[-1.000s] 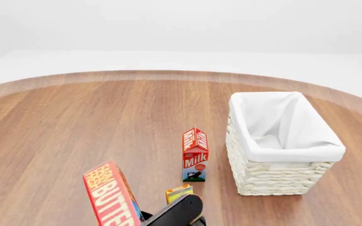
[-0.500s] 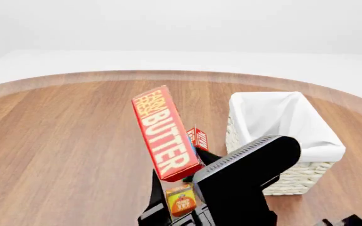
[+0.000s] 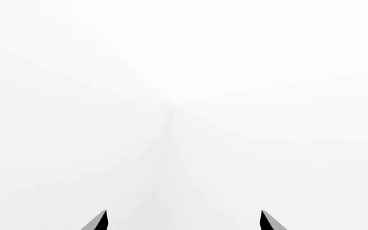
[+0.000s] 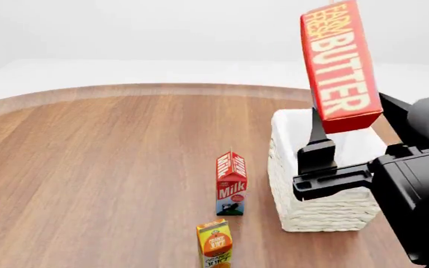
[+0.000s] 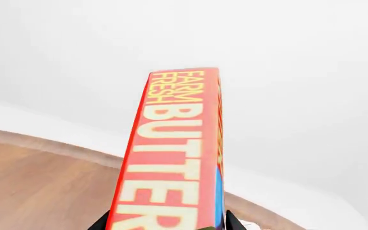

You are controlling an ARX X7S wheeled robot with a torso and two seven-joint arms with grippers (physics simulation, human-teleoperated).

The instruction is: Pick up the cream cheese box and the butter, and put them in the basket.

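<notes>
Butter (image 4: 341, 64): oblong red-orange cardboard box, yellow lettering, upright and tilted at upper right of head view, above basket (image 4: 326, 209). Right gripper (image 5: 165, 225) jaws pinch its lower end; dark arm hides part of basket front. Basket: cream woven wicker, white cloth lining, on wood-grain surface (image 4: 103, 162). Milk carton (image 4: 231, 183) just left of basket; juice carton (image 4: 215, 244) below it, cut off by frame edge. Left gripper (image 3: 182, 221) jaws spread, only tips visible. Cream cheese box not visible.

A bare simulated room: round wooden table (image 4: 110, 162) against blank white walls (no furnishings)
</notes>
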